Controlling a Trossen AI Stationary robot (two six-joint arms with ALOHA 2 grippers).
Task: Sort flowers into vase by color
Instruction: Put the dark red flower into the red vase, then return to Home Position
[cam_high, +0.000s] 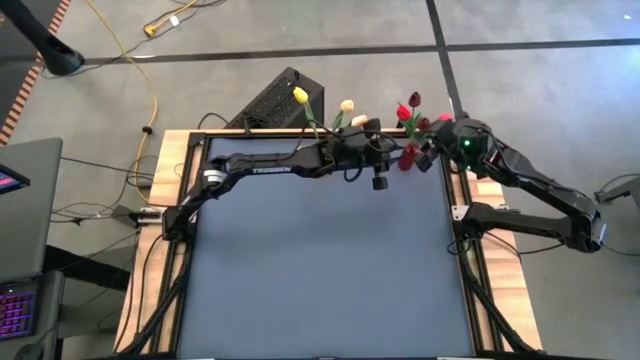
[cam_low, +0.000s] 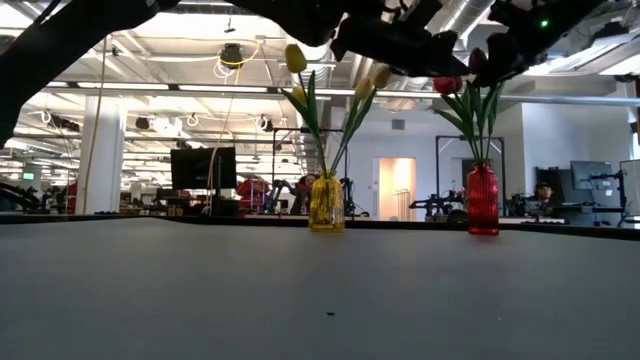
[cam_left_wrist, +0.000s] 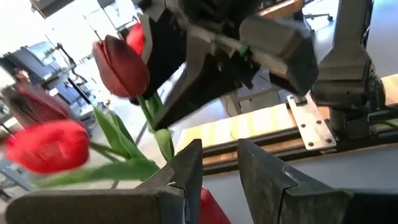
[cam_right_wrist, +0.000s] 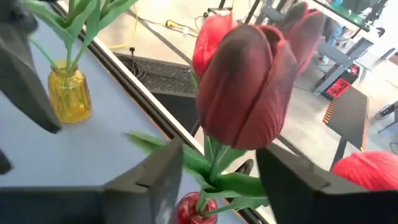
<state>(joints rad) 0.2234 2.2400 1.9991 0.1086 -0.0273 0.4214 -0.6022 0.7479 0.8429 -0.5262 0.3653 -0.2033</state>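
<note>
Landmark: red vase (cam_low: 482, 200), standing on the far edge of the surface (cam_high: 320, 270), toward the right arm's side.
Red vase contents: red and dark red flowers (cam_high: 410, 108) on green stems; in the right wrist view a dark red head (cam_right_wrist: 245, 84) rises from the vase mouth (cam_right_wrist: 194, 208), with a red head behind it and another at the picture's edge (cam_right_wrist: 367, 171).
Yellow vase: yellow vase (cam_low: 325, 203) stands on the same far edge, well apart from the red vase, on the left arm's side (also seen in the right wrist view (cam_right_wrist: 68, 93)).
Yellow vase contents: one yellow head (cam_high: 300, 95) and cream-white heads (cam_high: 347, 105), leaning out beyond the surface edge.
Left pincer: left pincer (cam_left_wrist: 214, 168) sits just beside the red vase, on the side facing the yellow vase; its fingers stand apart with nothing between them, and red heads (cam_left_wrist: 50, 144) and a dark red head (cam_left_wrist: 121, 65) show close by.
Right pincer: right pincer (cam_right_wrist: 217, 168) hangs above the red vase; its fingers are apart, one on each side of the dark red flower's stem and leaves (contact with the stem cannot be told).
Arms: both reach to the far edge of the surface, meeting near the red vase (cam_high: 408, 155).
</note>
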